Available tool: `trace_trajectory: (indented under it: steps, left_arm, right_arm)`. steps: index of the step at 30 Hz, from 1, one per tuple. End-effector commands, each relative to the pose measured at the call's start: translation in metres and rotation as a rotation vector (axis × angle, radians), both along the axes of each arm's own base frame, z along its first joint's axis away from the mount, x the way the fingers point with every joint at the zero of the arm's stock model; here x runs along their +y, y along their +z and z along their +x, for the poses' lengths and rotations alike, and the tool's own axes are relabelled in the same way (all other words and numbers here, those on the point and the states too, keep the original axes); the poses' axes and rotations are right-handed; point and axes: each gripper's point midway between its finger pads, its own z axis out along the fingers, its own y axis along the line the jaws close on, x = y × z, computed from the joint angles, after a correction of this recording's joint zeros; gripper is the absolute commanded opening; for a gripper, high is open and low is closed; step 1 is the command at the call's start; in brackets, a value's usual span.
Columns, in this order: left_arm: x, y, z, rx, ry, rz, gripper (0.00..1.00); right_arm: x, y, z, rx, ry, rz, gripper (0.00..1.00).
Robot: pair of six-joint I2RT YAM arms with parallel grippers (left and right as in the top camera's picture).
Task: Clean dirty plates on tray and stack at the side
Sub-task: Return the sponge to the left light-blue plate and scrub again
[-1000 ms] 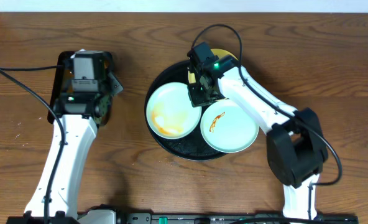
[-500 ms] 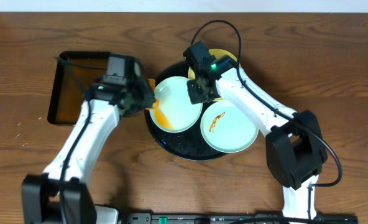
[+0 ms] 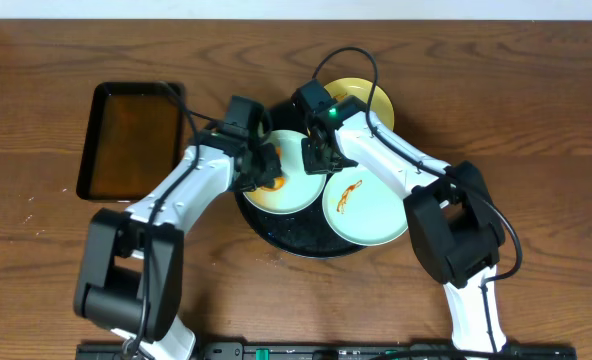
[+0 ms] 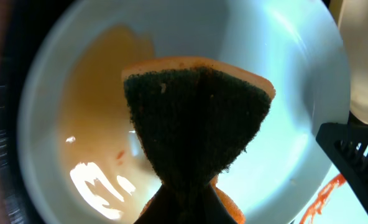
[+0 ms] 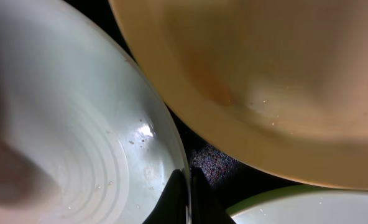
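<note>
On the round black tray [image 3: 276, 238], the left tool [image 3: 261, 170] is clamped on a dark-faced orange sponge [image 4: 196, 118] over the smeared mint-white plate [image 3: 292, 192]. The right tool [image 3: 318, 158] sits at that plate's right rim, between it and the yellow plate [image 3: 361, 95], and the second mint-white plate [image 3: 371, 208] lies just beside. Only the right wrist view shows the right tool [image 5: 184, 193] shut just beside the plate's thin rim. The left wrist view shows the orange-brown film across the plate's left half, though not whether the sponge touches it.
</note>
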Motion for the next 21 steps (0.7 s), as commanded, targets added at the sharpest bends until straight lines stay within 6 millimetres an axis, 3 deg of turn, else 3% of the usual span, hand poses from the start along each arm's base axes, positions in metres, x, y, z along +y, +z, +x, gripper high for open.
trace_trajectory:
  steps: [1, 8, 11, 16, 21]
  left_arm:
    - [-0.004, -0.016, -0.004, 0.039, 0.021, 0.003, 0.08]
    - [0.010, -0.043, -0.007, 0.080, 0.041, 0.102, 0.07]
    - [0.027, -0.047, -0.006, 0.070, 0.065, 0.196, 0.08]
    - [0.065, -0.045, -0.004, 0.039, 0.115, 0.396, 0.08]
    - [0.083, -0.028, 0.001, -0.011, 0.141, 0.493, 0.07]
  right_arm:
    - [-0.001, -0.005, -0.001, 0.012, -0.046, -0.005, 0.01]
    - [-0.002, -0.005, -0.001, 0.012, -0.047, -0.005, 0.01]
    - [-0.002, -0.005, -0.001, 0.013, -0.047, -0.005, 0.01]
    - [-0.002, -0.005, -0.001, 0.016, -0.047, -0.008, 0.01]
    - [-0.002, -0.005, -0.001, 0.015, -0.047, -0.008, 0.01]
